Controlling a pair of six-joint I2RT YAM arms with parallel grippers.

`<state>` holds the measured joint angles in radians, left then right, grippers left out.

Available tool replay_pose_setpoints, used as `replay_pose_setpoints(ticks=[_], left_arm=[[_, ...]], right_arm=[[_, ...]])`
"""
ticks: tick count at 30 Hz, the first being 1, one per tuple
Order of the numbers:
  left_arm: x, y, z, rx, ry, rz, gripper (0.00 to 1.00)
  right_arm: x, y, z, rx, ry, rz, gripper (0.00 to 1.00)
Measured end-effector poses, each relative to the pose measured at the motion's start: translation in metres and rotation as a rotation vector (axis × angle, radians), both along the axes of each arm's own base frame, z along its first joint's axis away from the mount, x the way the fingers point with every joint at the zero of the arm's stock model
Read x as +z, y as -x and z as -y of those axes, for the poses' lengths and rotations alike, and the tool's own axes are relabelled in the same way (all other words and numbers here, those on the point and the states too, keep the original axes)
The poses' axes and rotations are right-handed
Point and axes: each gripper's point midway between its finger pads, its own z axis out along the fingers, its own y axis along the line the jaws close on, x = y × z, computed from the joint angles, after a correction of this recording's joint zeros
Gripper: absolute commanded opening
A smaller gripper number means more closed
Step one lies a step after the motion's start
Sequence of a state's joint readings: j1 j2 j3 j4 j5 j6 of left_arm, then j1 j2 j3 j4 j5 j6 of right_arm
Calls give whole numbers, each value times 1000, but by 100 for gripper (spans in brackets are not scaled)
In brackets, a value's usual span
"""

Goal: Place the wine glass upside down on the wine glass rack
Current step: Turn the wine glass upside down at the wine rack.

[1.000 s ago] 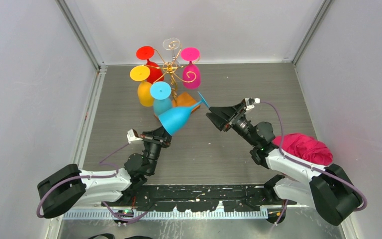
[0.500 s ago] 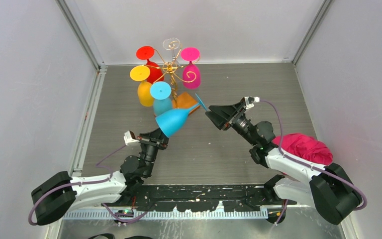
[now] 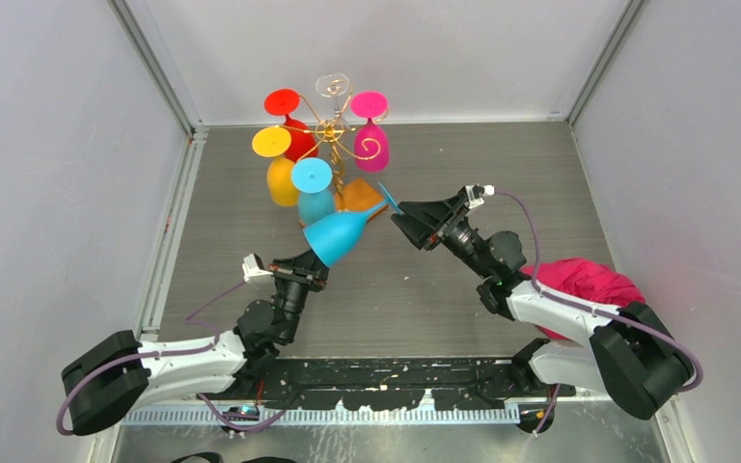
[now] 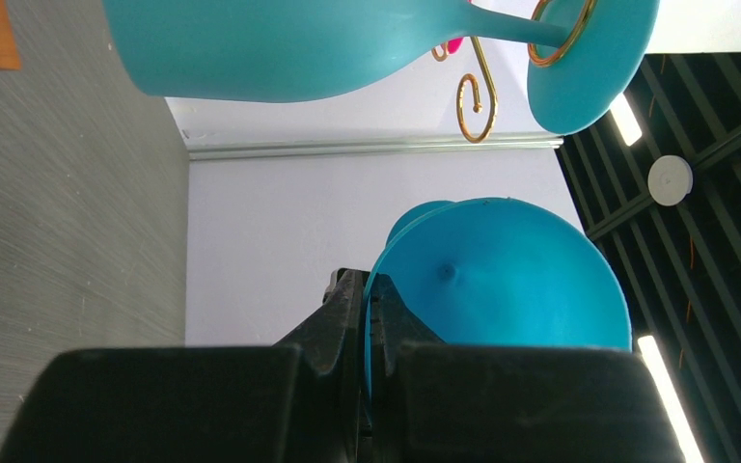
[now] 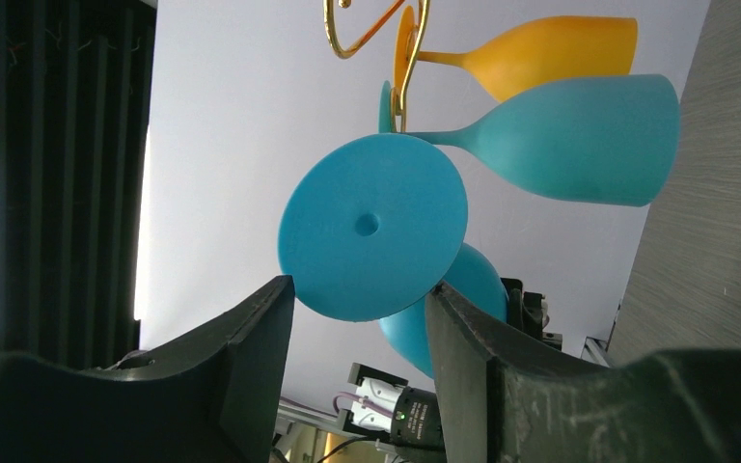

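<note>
The wine glass (image 3: 338, 234) is bright blue and lies tilted in the air, bowl toward me, foot (image 3: 391, 200) pointing at my right gripper. My left gripper (image 3: 314, 258) is shut on the bowl's rim; the left wrist view shows the rim pinched between the fingers (image 4: 347, 309) and the bowl's inside (image 4: 502, 280). My right gripper (image 3: 400, 224) stands open just behind the foot. In the right wrist view the foot disc (image 5: 371, 227) hangs just past the spread fingertips (image 5: 270, 299). The wine glass rack (image 3: 333, 135) is gold wire on an orange wooden base (image 3: 359, 196).
Hanging upside down on the rack are red (image 3: 294, 135), yellow (image 3: 280, 178), teal (image 3: 314, 203), pink (image 3: 371, 145) and clear (image 3: 332, 85) glasses. The teal one (image 5: 579, 140) hangs close beside the held glass. A red cloth (image 3: 589, 285) lies at the right by my right arm.
The left arm has swung its elbow outward and the blue glass has shifted slightly left. The right gripper has crept left, closer to the foot. Both grippers' openings are unchanged.
</note>
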<state>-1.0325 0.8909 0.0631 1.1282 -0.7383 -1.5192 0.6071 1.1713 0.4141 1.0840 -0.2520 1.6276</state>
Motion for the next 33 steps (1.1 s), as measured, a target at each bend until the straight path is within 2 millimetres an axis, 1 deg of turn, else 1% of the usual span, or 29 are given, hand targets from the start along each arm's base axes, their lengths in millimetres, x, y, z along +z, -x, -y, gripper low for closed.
replay_pose_setpoints(ticks=[9,24,27,32,33], left_arm=[[2,-1,1,0,17,7,1],[16,5,4,-23,11,76,1],[20,8,6,-33,-7,101,1],[24,10,5,-34,-10,123,1],[25,10,4,-33,-8,125,1]], right_arm=[[5,-4,-3,8,-45,-5,57],[17,-16,-13,56,-162,-41,54],[19,-18,-17,72,-187,-54,51],[27,-14,-19,91,-212,-47,46],[28,-14,-19,92,-215,-46,43]])
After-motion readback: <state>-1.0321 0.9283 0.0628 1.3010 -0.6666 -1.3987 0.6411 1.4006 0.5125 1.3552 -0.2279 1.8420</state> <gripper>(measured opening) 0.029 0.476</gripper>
